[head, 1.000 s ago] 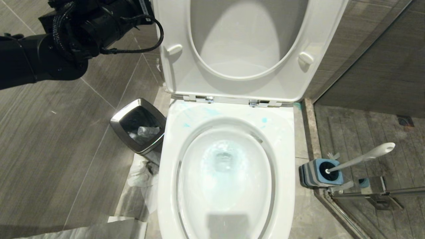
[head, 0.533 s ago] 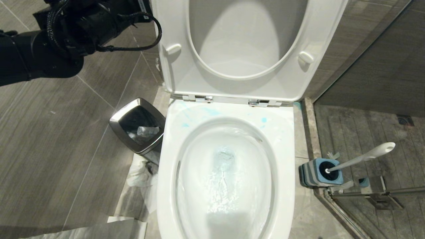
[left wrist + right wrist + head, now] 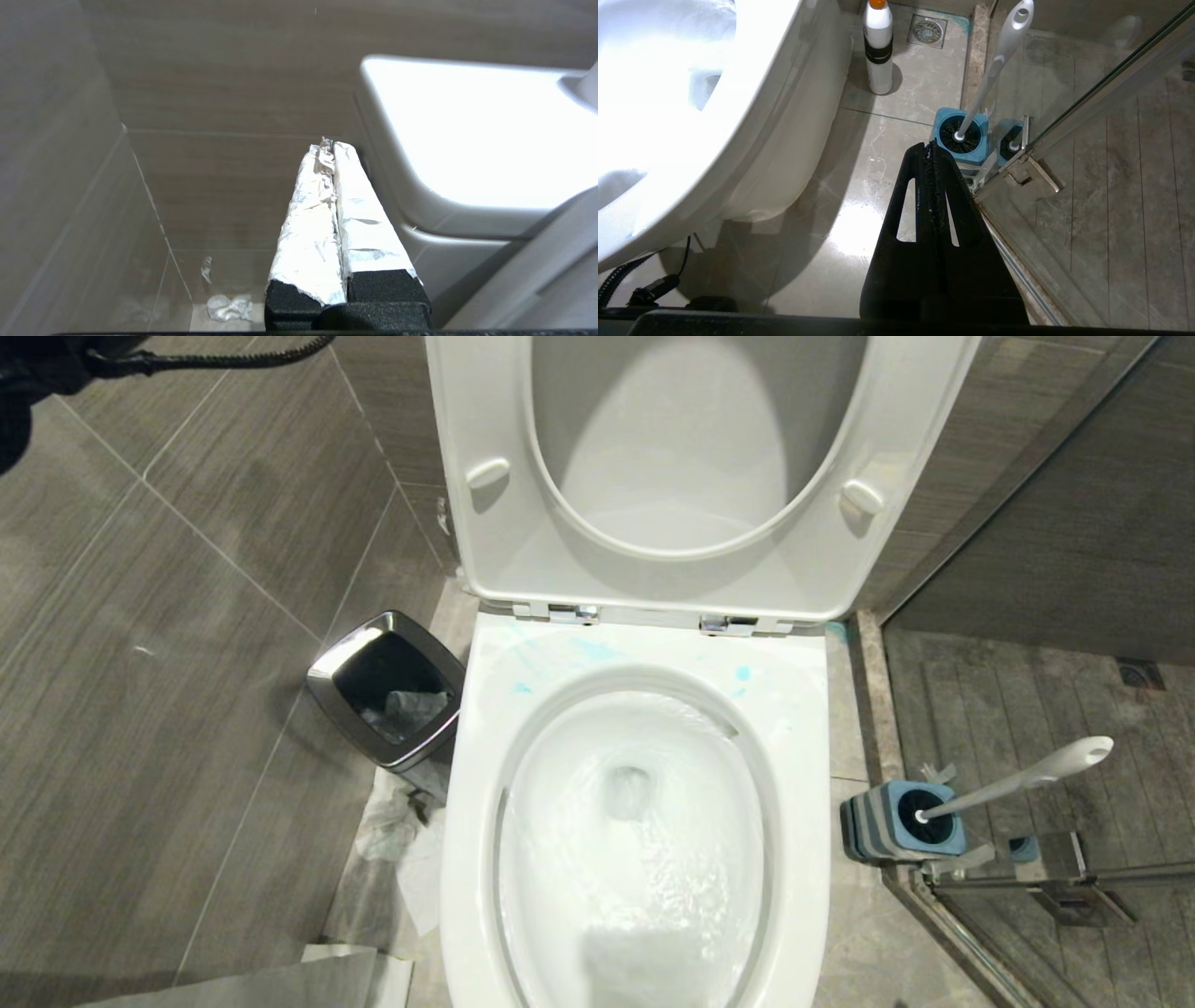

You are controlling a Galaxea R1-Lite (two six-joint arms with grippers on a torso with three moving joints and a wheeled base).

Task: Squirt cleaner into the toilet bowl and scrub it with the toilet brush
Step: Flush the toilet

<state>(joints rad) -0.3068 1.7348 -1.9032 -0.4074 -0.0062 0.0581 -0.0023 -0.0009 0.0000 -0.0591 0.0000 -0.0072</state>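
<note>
Right wrist view shows the right gripper [image 3: 931, 147] pressed together and empty, just before the toilet brush [image 3: 994, 65], whose handle leans up and away from its holder [image 3: 961, 140]; the left gripper [image 3: 332, 149], also closed, hangs beside the toilet tank, farther away.

Tiled floor [image 3: 187, 728] under toilet bowl [image 3: 803, 709], bin [image 3: 327, 677]

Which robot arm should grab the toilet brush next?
Probably the right. The right tool hangs shut just short of the toilet brush, which stands in its blue holder. The left tool is shut too, on the far side of the toilet bowl.
</note>
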